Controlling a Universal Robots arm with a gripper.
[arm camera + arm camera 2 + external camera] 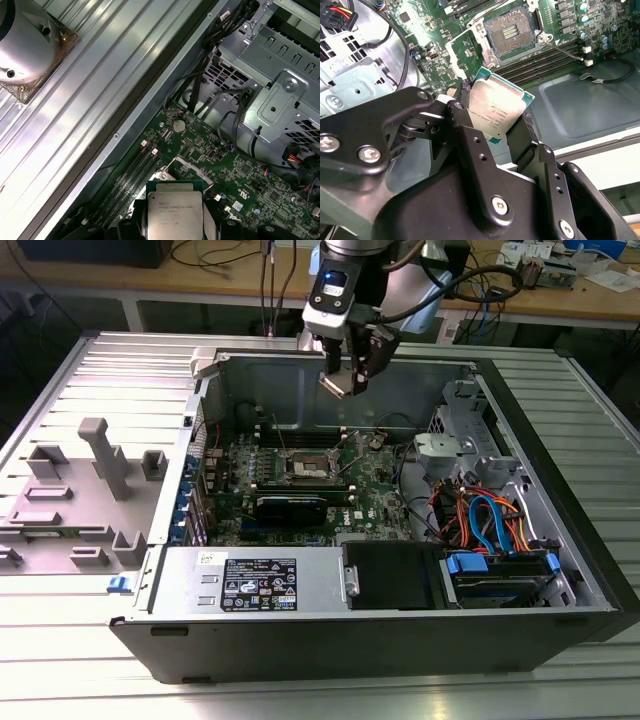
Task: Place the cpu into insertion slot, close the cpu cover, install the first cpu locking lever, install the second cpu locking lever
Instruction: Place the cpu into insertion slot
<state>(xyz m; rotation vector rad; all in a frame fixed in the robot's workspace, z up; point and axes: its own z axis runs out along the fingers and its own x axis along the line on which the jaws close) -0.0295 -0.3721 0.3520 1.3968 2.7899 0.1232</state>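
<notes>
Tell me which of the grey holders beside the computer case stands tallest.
The slim post with a block head, between the wide holder and the small cube; every other one is much lower.

1. The gripper (pixel 495 111) is built of matte black linkages (pixel 470 145), fastened with silver screws (pixel 370 154) (round-headed).
2. A silver-grey wrist housing (pixel 323 308) is marked by a blue light (pixel 331 282); black cables (pixel 480 280) are routed alongside.

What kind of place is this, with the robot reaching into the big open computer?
Probably a robotics lab or electronics workshop: an open black-and-grey computer case lies on a ribbed metal table, a wooden workbench strewn with cables stands behind, and the black gripper holds a small square silver-topped cpu above it.
</notes>
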